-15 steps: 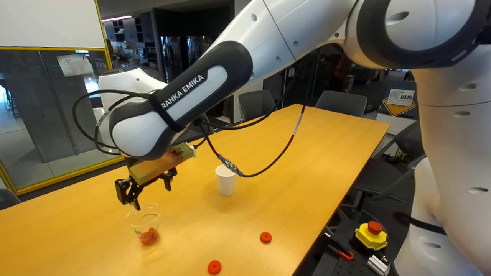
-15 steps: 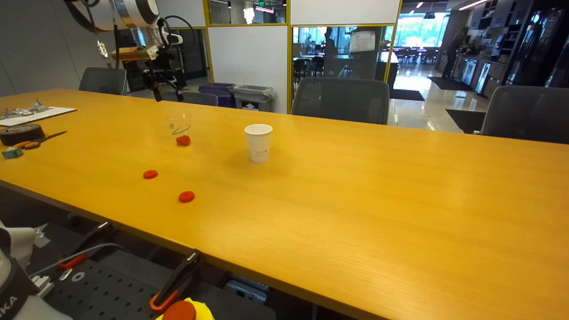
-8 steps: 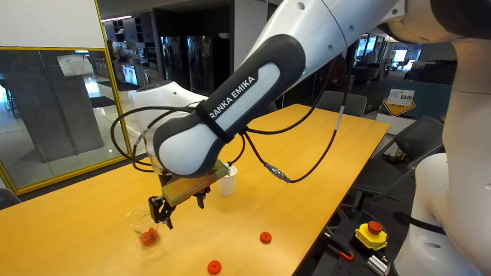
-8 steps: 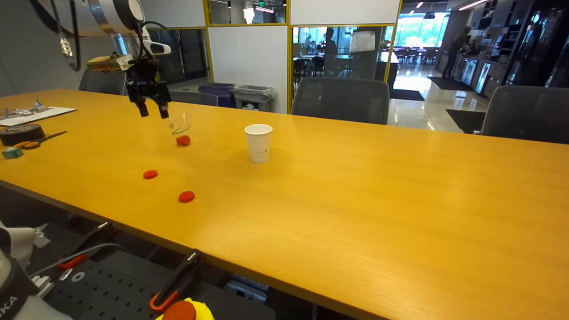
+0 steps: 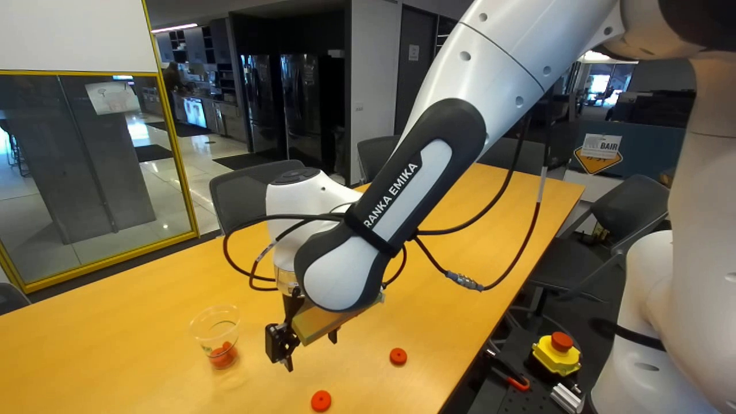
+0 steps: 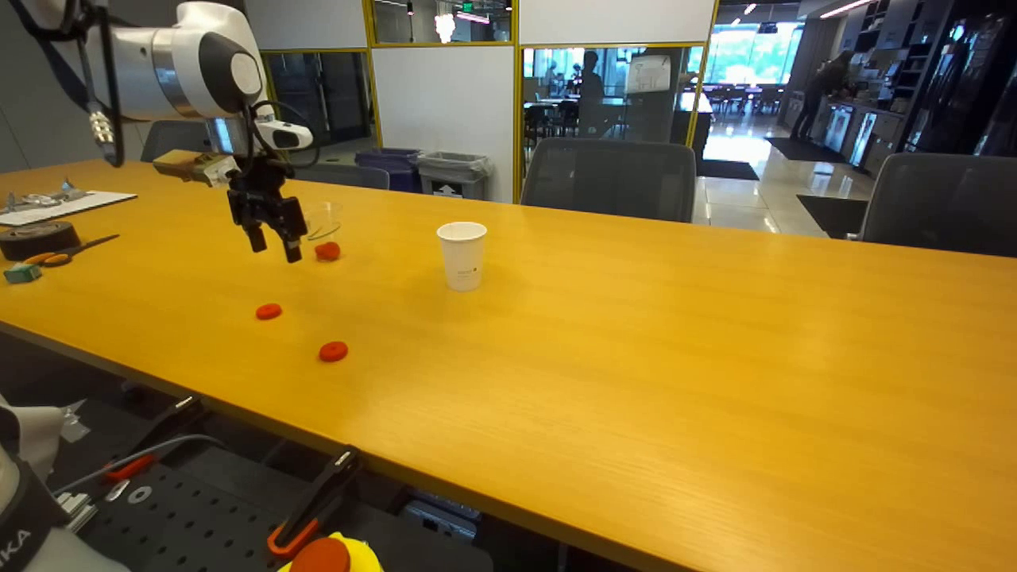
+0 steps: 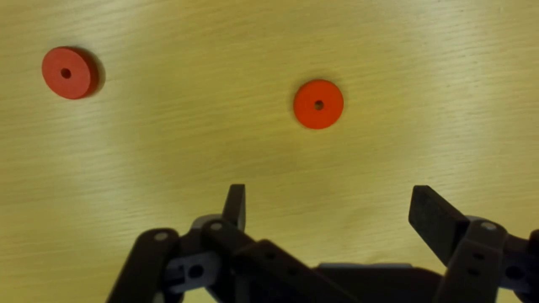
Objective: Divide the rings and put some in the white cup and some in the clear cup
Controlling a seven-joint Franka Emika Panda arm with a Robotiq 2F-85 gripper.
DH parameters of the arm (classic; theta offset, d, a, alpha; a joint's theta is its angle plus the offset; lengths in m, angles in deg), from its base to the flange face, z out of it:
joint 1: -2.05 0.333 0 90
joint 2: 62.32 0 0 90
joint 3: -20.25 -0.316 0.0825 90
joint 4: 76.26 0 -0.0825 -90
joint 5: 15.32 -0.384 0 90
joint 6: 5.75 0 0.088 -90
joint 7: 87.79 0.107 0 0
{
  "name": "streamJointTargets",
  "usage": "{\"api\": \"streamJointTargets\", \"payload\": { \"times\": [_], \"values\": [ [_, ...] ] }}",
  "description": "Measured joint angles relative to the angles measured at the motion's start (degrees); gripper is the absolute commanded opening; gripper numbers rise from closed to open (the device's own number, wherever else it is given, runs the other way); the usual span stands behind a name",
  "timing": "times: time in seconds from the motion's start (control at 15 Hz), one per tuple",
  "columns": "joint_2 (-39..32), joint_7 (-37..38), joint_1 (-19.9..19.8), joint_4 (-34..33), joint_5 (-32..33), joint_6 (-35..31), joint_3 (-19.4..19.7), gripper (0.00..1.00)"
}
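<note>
Two loose red rings lie flat on the table: one ring (image 5: 321,401) (image 6: 268,311) and another ring (image 5: 398,356) (image 6: 334,351). The wrist view shows two rings, one ahead of the jaws (image 7: 318,118) and one at the far left (image 7: 69,86). The clear cup (image 5: 201,332) (image 6: 323,218) stands upright with several red rings (image 5: 223,356) at its bottom. The white cup (image 6: 462,260) stands upright; the arm hides it in an exterior view. My gripper (image 5: 311,353) (image 6: 276,253) (image 7: 328,198) is open and empty, above the table beside the clear cup, its fingers wide apart.
On the table (image 6: 636,357) a white board with metal parts (image 6: 63,208), a tape roll (image 6: 40,238), scissors (image 6: 59,258) and a green block (image 6: 22,273) lie at one end. A yellow-and-red button device (image 5: 556,353) sits off the table by the robot base.
The open gripper has moved away from above the clear cup and come lower, toward the loose rings. The arm now hides the white cup in an exterior view. Cups and rings have not moved.
</note>
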Motion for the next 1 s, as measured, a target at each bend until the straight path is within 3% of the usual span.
{"api": "streamJointTargets", "payload": {
  "times": [1.0],
  "values": [
    [-5.6, -1.4, -0.1, 5.4, -3.7, -10.4, -1.7, 1.00]
  ]
}}
